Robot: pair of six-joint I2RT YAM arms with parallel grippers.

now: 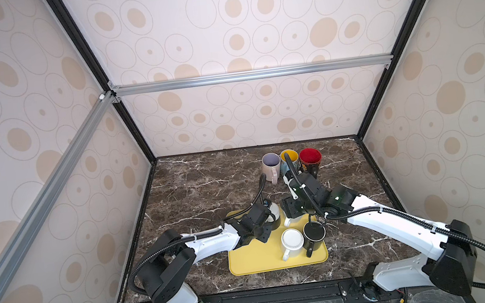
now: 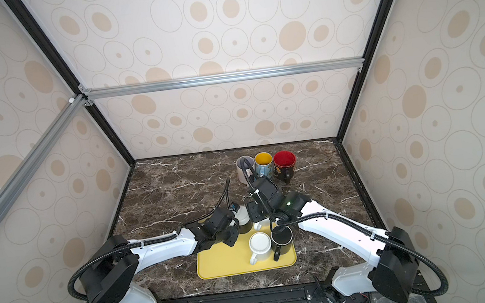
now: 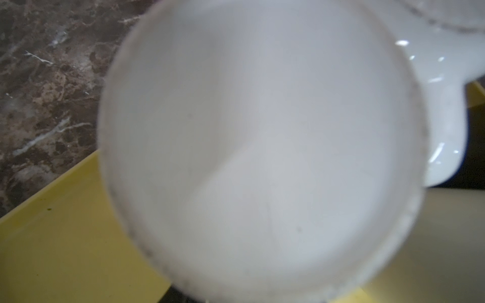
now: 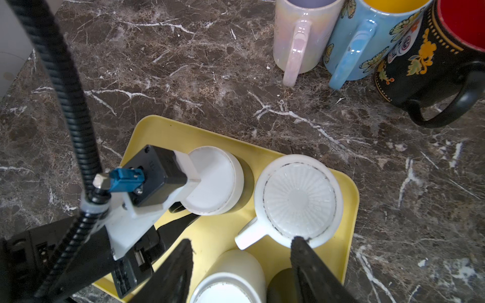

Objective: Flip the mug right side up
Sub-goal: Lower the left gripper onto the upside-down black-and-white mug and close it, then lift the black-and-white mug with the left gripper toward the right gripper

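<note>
The mug (image 1: pixel 274 211) (image 2: pixel 242 214) stands upside down on the back middle of the yellow tray (image 1: pixel 247 260). It has a white base over a dark lower body (image 4: pixel 212 181). That base (image 3: pixel 262 147) fills the left wrist view, blurred and very close. My left gripper (image 1: pixel 269 220) (image 4: pixel 181 216) is against the mug's near side. One of its black fingers (image 4: pixel 178 223) reaches the mug's edge, and the rest of the jaws are hidden. My right gripper (image 4: pixel 241 242) (image 1: pixel 290 215) hovers open over the tray's back right, holding nothing.
Several more mugs sit upside down on the tray: a white ribbed-base one (image 4: pixel 299 199), a white one (image 1: pixel 291 240) and a black one (image 1: pixel 314 232). Three upright mugs stand at the back: pale pink (image 1: pixel 270 163), blue (image 1: pixel 289 157) and black with red inside (image 1: pixel 310 158).
</note>
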